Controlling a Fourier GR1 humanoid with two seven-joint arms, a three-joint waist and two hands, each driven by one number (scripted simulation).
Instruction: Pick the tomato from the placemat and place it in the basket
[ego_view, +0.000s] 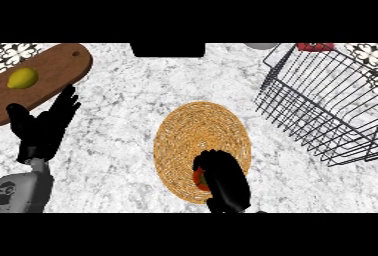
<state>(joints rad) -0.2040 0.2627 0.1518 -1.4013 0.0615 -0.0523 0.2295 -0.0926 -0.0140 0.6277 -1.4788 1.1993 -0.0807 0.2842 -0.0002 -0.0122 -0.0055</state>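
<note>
Tomato (199, 178) under right hand (225, 181)

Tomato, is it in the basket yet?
Not yet. The tomato is still on the woven placemat, mostly hidden under the right hand curled over it. The wire basket stands apart to the right.

A kitchen — marble counter (140, 95), wooden cutting board (55, 70) with lemon (22, 78), wire basket (325, 100).

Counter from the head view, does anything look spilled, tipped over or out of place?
Nothing stands out. The placemat lies flat, the basket sits upright, a lemon rests on the board, and nothing is spilled.
</note>
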